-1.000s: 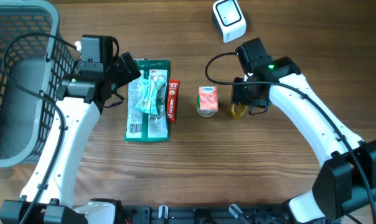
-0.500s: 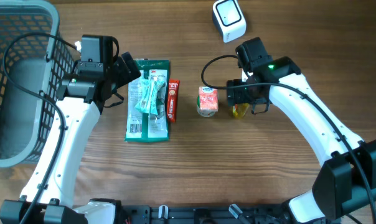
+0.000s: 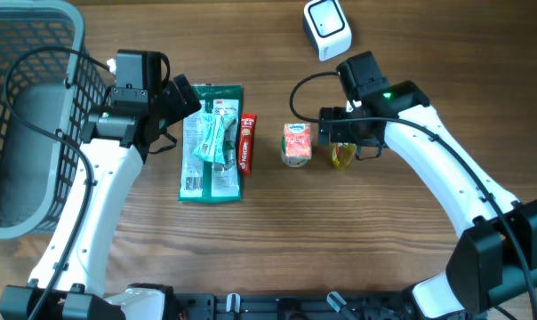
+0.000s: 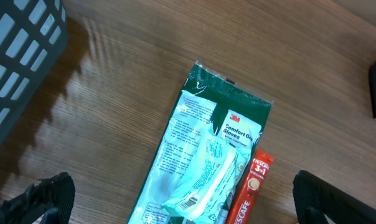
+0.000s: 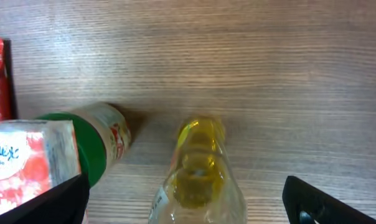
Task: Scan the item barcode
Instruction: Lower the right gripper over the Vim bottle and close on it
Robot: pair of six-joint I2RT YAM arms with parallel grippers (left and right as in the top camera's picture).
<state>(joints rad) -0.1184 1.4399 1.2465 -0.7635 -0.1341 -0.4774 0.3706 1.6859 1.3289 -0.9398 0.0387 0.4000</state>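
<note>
Right end effector (image 5: 185, 202) is hanging wide open astride the upright yellow bottle (image 5: 197, 165) on the table (image 5: 269, 74), gripping nothing | I'm judging it's lining up a grasp, bound for the scanner (image 3: 327, 28) | left end effector (image 4: 185, 202) idling open

— What is entered for the packets?
— The glove pack (image 3: 211, 142) is listed as dark green with pale printed panels, the sachet (image 3: 247, 142) as red with white lettering.
— And the remainder?
— The carton (image 3: 296, 144) is logged as red and white, the bottle (image 5: 197, 168) as clear yellow, the jar (image 5: 98, 146) as green-lidded, the scanner (image 3: 327, 28) as white, the basket (image 3: 37, 98) as grey mesh, the table (image 3: 340, 249) as brown wood grain.
</note>
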